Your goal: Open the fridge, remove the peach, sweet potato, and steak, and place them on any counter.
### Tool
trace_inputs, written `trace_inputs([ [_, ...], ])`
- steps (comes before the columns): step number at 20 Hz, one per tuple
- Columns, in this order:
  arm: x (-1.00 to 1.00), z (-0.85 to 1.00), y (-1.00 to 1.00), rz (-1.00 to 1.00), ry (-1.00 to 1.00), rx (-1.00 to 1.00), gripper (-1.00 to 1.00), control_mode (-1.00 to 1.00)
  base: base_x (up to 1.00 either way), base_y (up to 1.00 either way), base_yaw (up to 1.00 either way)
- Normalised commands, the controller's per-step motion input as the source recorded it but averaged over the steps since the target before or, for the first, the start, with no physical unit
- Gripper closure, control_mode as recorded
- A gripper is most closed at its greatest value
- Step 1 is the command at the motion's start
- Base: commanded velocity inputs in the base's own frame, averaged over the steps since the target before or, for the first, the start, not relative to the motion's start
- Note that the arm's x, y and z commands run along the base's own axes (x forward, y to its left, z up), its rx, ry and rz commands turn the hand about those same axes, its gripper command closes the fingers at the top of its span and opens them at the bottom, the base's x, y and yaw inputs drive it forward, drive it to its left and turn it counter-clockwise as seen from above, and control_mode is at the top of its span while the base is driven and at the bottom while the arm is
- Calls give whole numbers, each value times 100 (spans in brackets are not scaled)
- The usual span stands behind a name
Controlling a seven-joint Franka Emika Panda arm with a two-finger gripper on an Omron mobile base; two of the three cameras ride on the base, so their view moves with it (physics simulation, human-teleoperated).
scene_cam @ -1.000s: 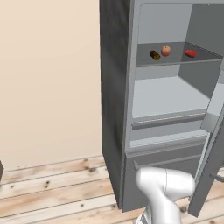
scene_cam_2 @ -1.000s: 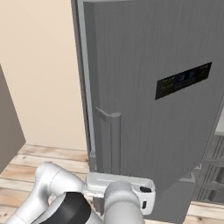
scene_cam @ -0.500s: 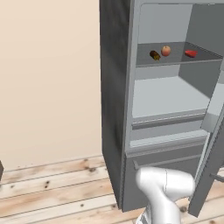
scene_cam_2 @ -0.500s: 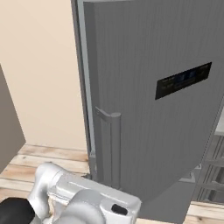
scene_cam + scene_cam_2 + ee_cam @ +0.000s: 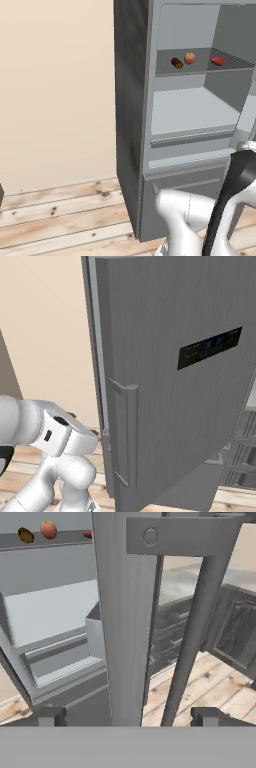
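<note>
okay, i'm seeing the end effector (image 5: 127, 717) released, in front of the fridge (image 5: 135, 110) door edge. the peach (image 5: 189, 58) is sitting on the upper shelf; it's looking soft and rollable, so i'm planning a gentle pinch across its middle.

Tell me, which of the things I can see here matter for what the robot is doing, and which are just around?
Part of the job:
fridge, door already open
sweet potato, peach and steak, all on one upper shelf
gripper, open, at the door's edge

Just around:
bar handle and dark display panel on the door
grey drawers beyond the door
wooden floor
</note>
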Motion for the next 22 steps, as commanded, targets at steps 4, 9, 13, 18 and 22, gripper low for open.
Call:
trace_inputs([
  [4, 80, 23, 100, -33, 15, -17, -100, -100, 0, 0, 0],
  [9, 94, 1, 54, -25, 1, -12, -100, -100, 0, 0, 0],
  [13, 100, 0, -21, -12, 0, -5, -100, -100, 0, 0, 0],
  [18, 85, 0, -28, -16, 0, -12, -100, -100, 0, 0, 0],
  [22, 68, 0, -16, -16, 0, -12, -100, -100, 0, 0, 0],
])
